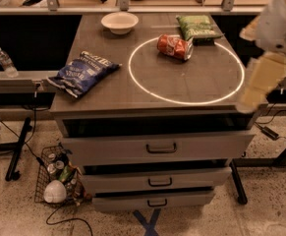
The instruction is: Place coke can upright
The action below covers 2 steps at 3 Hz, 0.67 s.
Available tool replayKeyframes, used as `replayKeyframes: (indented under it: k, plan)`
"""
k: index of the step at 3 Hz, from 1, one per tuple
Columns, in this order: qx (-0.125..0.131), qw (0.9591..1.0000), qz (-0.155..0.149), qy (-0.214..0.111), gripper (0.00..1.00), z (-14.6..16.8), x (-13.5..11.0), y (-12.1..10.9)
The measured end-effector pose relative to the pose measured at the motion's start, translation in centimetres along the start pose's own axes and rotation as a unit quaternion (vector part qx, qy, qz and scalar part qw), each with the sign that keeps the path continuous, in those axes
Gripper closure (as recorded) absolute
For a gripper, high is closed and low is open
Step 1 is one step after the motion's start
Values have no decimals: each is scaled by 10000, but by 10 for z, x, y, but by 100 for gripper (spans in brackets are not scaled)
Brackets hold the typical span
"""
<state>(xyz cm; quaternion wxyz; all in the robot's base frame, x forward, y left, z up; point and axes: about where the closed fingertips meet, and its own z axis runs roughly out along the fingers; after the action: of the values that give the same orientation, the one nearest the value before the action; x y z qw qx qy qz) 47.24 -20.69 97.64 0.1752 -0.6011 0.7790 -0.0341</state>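
One coke can (pixel 175 46) lay on its side on the bench (pixel 108 95), inside the far part of the white ring (pixel 129 67), with its long axis roughly left-right, left of and beyond the end effector (pixel 261 82), which hung at the bench's right edge, fully open.

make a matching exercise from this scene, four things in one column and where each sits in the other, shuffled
1. coke can
2. white bowl
3. blue chip bag
4. hand

A. left part of the cabinet top, outside the white ring
B. off the top's right edge, apart from the can
C. on its side inside the ring
D. near the back edge, outside the ring

Pairs: 1-C, 2-D, 3-A, 4-B
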Motion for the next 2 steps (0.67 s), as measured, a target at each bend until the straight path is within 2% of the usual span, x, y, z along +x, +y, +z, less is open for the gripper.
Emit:
replayKeyframes:
  k: [1,2]
  plan:
    - [305,9984,195,-425,0,27,-47,-77]
    - [533,9953,375,-721,0,40,-86,-119]
